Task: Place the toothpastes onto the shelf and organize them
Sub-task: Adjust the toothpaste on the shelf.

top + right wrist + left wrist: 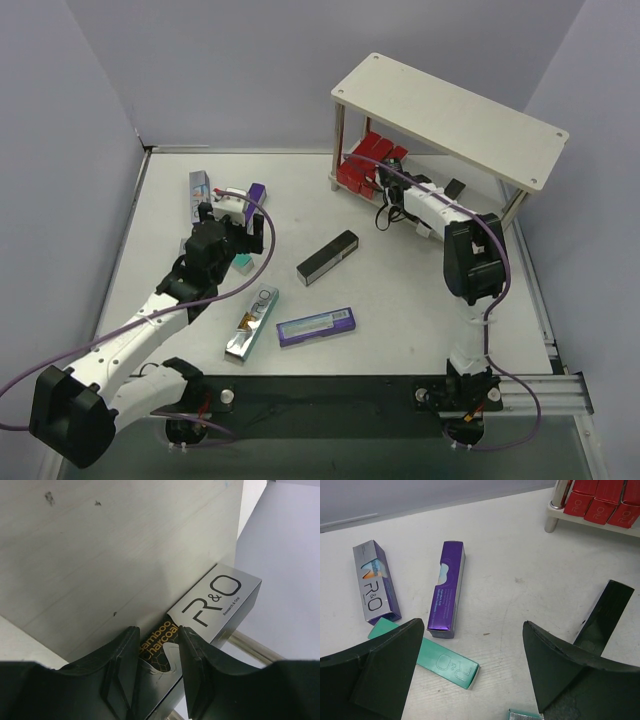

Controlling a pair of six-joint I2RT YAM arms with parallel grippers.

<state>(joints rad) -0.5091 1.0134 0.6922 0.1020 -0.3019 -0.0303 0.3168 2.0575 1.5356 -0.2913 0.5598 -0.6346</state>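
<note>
Jaws of your right gripper are pinching the black carton beneath the top board of the shelf. You are likely handling light, stiff, slick card, best squeezed gently mid-length. Your left gripper is hovering agape over the teal carton, well apart from the shelf.

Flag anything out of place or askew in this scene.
Nothing looks spilled or damaged, but several toothpastes lie loose at mixed angles: a black carton in the middle, a silver carton and a purple carton nearer the front, and a teal carton crooked by the left gripper. The red cartons sit tidily on the shelf's lower tier.
</note>
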